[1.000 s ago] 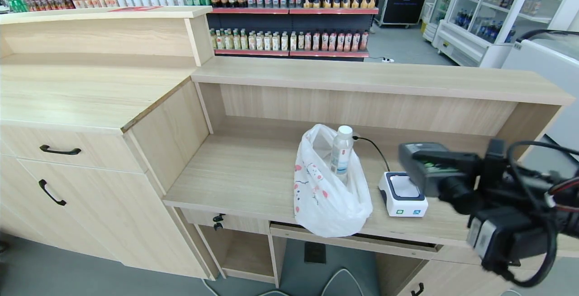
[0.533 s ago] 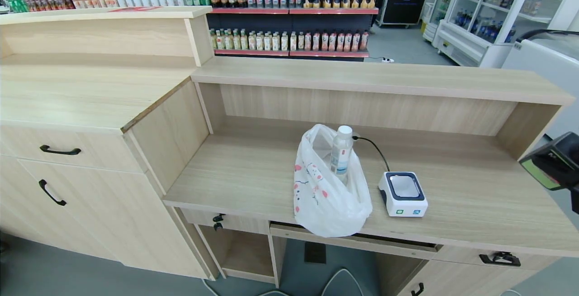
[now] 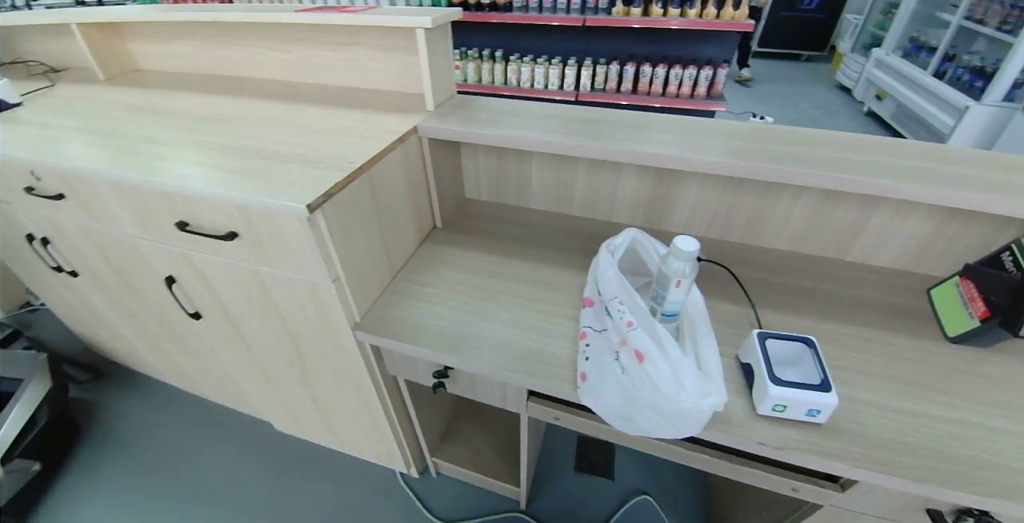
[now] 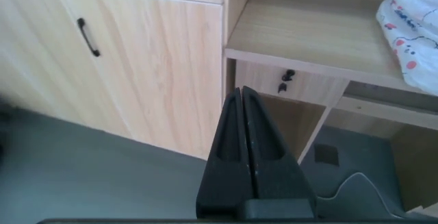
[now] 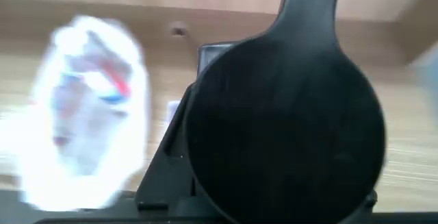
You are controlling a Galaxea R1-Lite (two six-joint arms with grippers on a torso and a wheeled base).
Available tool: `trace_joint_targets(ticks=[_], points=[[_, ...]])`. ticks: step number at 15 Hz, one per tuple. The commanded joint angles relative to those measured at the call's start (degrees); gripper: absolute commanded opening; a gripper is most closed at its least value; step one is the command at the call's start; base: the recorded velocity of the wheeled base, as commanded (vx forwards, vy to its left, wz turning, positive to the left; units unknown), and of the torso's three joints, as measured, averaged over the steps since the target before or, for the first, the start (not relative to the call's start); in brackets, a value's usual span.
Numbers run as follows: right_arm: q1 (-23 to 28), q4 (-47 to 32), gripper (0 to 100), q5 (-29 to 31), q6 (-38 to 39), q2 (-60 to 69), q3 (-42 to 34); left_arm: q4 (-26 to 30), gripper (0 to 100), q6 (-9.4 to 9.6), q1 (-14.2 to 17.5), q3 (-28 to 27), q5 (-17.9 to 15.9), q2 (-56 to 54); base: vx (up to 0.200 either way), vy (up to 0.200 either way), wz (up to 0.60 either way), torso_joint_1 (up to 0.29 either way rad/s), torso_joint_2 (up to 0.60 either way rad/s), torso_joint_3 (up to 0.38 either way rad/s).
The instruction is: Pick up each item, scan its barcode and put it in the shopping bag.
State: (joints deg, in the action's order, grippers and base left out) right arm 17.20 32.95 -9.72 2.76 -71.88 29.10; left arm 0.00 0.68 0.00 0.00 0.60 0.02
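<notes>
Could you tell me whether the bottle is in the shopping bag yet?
In: the bottle stands inside the open shopping bag, its cap and upper body showing.

A shop: shelves of bottled drinks (image 3: 592, 23), glass-door fridges (image 3: 940, 35), a wooden checkout counter (image 3: 496, 299) with scanner (image 3: 788, 375).

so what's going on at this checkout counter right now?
Checkout run, mid-task. The right gripper holds a dark box with a green face at the right end of the counter, off to the side of the barcode scanner. A clear bottle already stands in the white shopping bag, right beside the scanner. The left gripper is shut and empty, low in front of the cabinets.
</notes>
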Motion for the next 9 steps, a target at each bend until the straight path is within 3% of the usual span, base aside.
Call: trace_joint_targets(ticks=[1, 3, 6, 9], points=[[2.2, -0.3, 0, -7.1, 9.7, -7.0, 2.2, 0.0, 0, 0.02, 0.0, 0.0, 0.0, 0.0, 0.0, 0.0, 0.0, 0.0, 0.0, 0.0], [3.5, -0.9, 0, -8.8, 12.2, -11.8, 1.7, 0.0, 0, 0.02, 0.0, 0.0, 0.0, 0.0, 0.0, 0.0, 0.0, 0.0, 0.0, 0.0], [8.5, -1.3, 0, -22.3, 11.4, -19.0, 3.3, 0.0, 0, 0.02, 0.0, 0.0, 0.0, 0.0, 0.0, 0.0, 0.0, 0.0, 0.0, 0.0], [10.7, -0.4, 0, -28.3, 9.4, -23.4, 4.9, 0.0, 0, 0.02, 0.0, 0.0, 0.0, 0.0, 0.0, 0.0, 0.0, 0.0, 0.0, 0.0]])
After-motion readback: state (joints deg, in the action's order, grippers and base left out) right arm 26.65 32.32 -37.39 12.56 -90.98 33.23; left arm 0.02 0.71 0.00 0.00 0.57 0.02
